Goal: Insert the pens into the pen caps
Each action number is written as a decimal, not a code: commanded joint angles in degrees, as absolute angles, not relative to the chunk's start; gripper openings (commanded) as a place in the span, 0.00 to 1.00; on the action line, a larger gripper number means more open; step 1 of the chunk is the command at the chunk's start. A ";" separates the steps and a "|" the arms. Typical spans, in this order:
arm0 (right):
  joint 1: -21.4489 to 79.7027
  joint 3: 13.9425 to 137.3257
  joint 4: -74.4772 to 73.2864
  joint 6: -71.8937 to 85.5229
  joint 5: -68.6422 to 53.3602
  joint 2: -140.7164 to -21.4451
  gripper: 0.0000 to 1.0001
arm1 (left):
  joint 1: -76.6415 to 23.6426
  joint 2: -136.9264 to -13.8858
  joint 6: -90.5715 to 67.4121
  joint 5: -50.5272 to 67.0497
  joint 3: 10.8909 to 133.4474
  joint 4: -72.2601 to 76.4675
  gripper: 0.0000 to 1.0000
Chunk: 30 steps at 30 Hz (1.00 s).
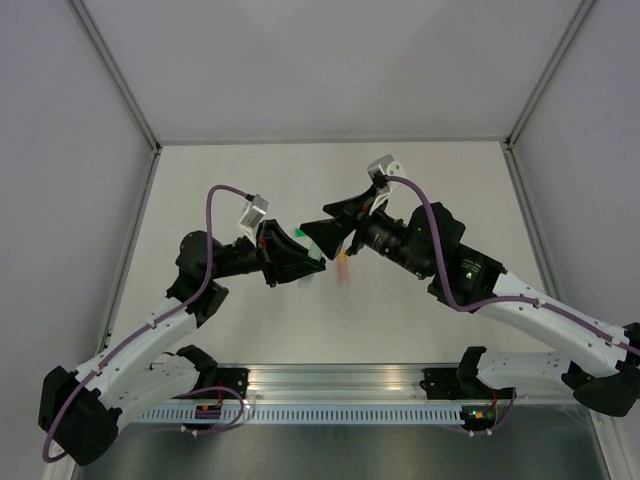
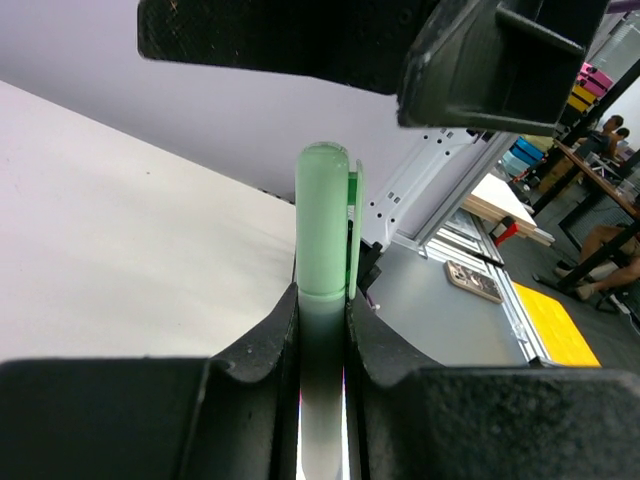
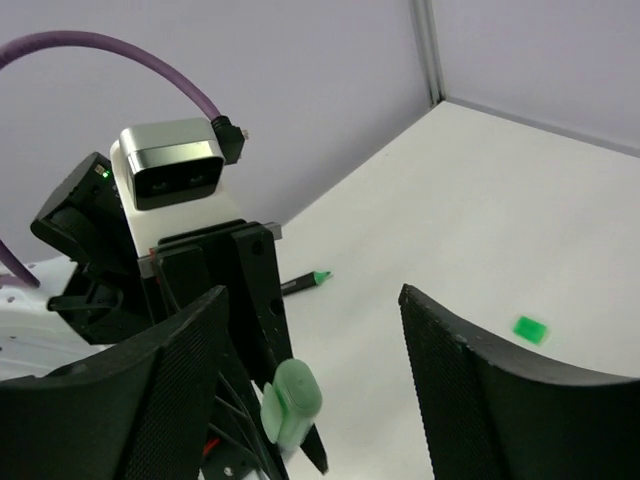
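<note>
Grips mint pen narrow in L gripper, barrel pinched low so the capped-looking end w/ clip sticks clear for the other arm. Spreads R gripper wide either side of that pen's end, no contact seen, prob. to keep the cap end free. Leaves dark pen on tabletop beyond mint pen, loose green cap well right of it, not yet joined.
</note>
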<state>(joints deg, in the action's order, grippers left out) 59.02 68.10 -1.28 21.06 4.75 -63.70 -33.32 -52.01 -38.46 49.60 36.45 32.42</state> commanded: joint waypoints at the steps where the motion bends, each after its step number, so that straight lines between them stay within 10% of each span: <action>1: 58.01 68.66 -4.66 17.41 2.64 -59.96 0.76 | -33.13 -50.54 -40.34 48.69 34.99 38.93 0.02; 12: 57.30 48.53 6.58 14.67 -18.44 -49.92 0.75 | -33.13 -45.62 -50.70 40.96 31.82 51.30 0.02; 30: 57.39 48.34 28.91 24.78 -27.77 -62.05 0.56 | -33.13 -44.21 -52.47 37.79 30.85 54.14 0.02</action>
<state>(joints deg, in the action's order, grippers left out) 57.47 48.01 20.25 22.22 -25.17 -61.91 -33.32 -44.88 -51.83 39.27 30.70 50.98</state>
